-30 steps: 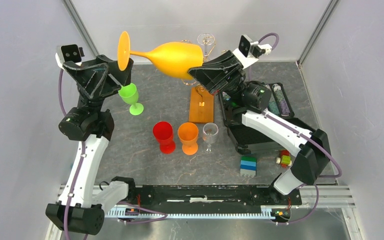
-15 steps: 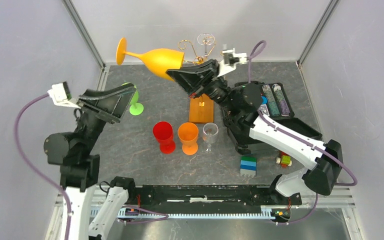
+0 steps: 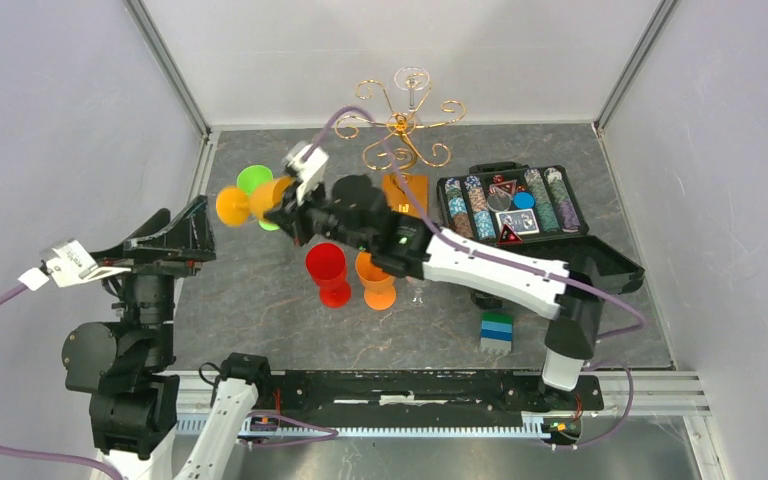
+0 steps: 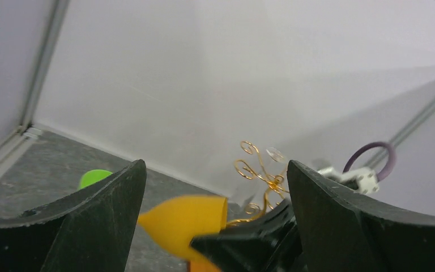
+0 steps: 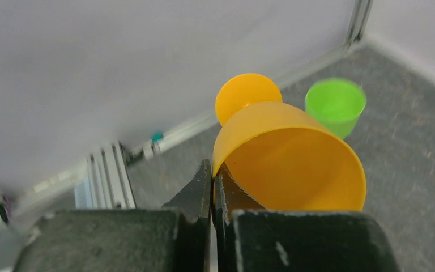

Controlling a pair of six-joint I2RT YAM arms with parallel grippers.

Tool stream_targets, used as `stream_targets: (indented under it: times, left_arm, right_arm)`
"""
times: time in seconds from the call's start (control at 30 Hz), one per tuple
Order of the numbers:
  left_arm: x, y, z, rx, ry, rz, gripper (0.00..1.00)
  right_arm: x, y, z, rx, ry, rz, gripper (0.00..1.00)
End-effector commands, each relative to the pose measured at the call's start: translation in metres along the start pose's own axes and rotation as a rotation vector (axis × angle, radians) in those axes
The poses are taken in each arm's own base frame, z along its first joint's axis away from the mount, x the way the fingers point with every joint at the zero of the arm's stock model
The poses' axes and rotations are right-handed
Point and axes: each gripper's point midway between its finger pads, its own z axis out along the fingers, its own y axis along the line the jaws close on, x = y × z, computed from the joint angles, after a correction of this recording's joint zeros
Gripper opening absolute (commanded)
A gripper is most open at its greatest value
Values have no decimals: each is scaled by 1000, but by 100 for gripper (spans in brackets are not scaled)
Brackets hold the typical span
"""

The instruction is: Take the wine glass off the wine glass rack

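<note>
A yellow wine glass [image 3: 260, 200] lies on its side in the air at the left. My right gripper [image 3: 295, 203] is shut on its rim, one finger inside the bowl and one outside [image 5: 212, 170]. The glass's bowl [image 5: 289, 153] opens toward the right wrist camera, its foot beyond. The gold wire wine glass rack [image 3: 400, 125] stands at the back on its wooden base [image 3: 407, 188], apart from the held glass, with a clear glass [image 3: 412, 80] hanging at its far side. My left gripper [image 3: 198, 236] is open and empty, left of the yellow glass [image 4: 184, 224].
A green glass [image 3: 253, 179] stands just behind the held one. A red glass [image 3: 327, 272] and an orange glass [image 3: 375, 280] stand mid-table under the right arm. An open chip case [image 3: 505, 205] lies at the right, stacked blocks [image 3: 497, 332] in front of it.
The right arm swung the yellow glass down and left, away from the rack. The left gripper opened wide and drew back toward the near left.
</note>
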Motion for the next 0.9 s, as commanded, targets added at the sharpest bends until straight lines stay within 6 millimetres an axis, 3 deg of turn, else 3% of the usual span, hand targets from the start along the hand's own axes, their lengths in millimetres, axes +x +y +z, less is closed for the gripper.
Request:
stream_targets:
  times: [0.0,0.1,0.27,0.53,0.87]
  left_arm:
    - [-21,27,-9,-135,-91,105,97]
    - [-26,30,-13,-151,-121,102,97]
    - [-35,35,-17,-181,-159,106,97]
    - [-38,39,-18,-204,-172,114,97]
    - [-43,38,-19,-202,-190,112,98]
  right_arm:
    - [62,8,0,36,240,-141,0]
    - [99,14,1,30,347,-159,0]
    - [142,18,0,22,480,-193,0]
    - [183,29,-4,-20,639,-296,0]
    - [214,42,-3,-96,709,-375,3]
